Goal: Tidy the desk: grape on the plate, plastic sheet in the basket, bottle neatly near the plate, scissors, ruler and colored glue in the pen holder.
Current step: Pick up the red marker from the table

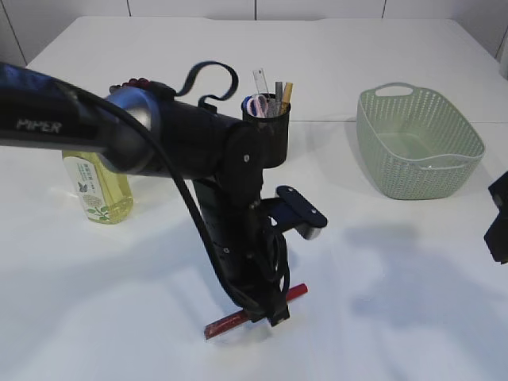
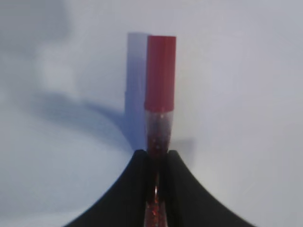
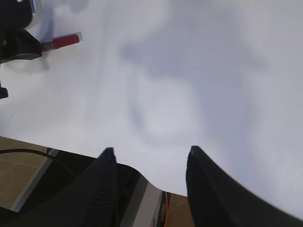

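the colored glue (image 2: 160, 94) is a slim clear tube packed with red glitter, capped in solid red. in the left wrist view it stands up the middle of the frame, cap at the top, its lower part pinched between the two black fingers (image 2: 128, 189) of the left gripper (image 2: 158, 161), which is clenched on it. in the exterior view the tube (image 1: 230, 321) lies low and slanted at the bottom centre of the white table (image 1: 397, 317), one end showing on each side of the gripper (image 1: 266, 311).

the left arm (image 1: 159, 135) fills the left and centre of that view and hides part of the pen holder (image 1: 274, 131) behind it, at upper centre, with scissors (image 1: 255, 105) and a ruler (image 1: 261, 82) standing inside. a yellow bottle (image 1: 99, 189) stands upright at the left, partly covered by the arm. a green basket (image 1: 417, 143) sits at the upper right, well apart.

the right gripper (image 3: 149, 161) hangs released over bare table, holding nothing.
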